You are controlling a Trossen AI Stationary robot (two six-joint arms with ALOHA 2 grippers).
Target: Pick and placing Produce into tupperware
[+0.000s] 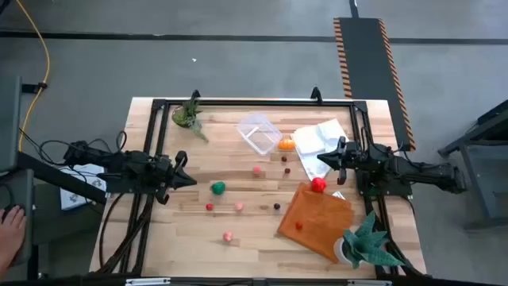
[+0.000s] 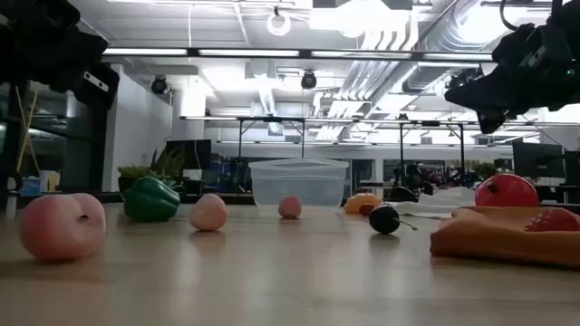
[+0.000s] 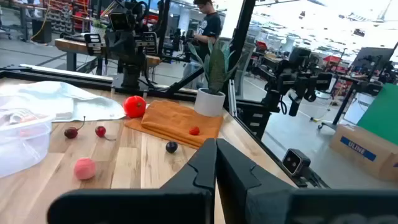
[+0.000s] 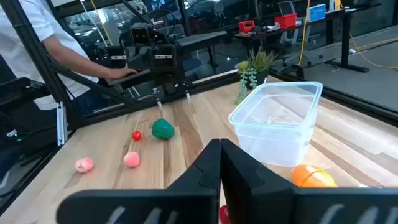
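Peach-pink round fruit (image 2: 62,226) lies closest to the low camera, at the table's near left.

Wooden table (image 1: 198,238): holds everything listed below.

Left gripper (image 1: 190,178): hangs above the table's left side, fingers pressed together, holding nothing.

Right gripper (image 1: 321,160): hangs above the white cloth (image 1: 317,140) on the right side, fingers together, holding nothing.

Orange cloth (image 1: 313,220): front right; a red tomato (image 1: 318,185) sits at its far edge and a small red strawberry (image 1: 299,226) lies on it.

Tupperware (image 1: 259,133): clear, at far centre of the table, lying at an angle; no produce is visible in it.

Two potted plants: one at the far left (image 1: 187,114), one at the front right corner (image 1: 363,245).

Orange fruit (image 1: 286,144): just beside the tupperware, against the white cloth.

Green pepper (image 1: 217,187): mid-table, well apart from the container.

Small pieces, scattered across mid-table: pink balls (image 1: 258,169), (image 1: 238,206) and (image 1: 228,236), a red piece (image 1: 209,206), dark cherries (image 1: 285,159) and (image 1: 277,206).
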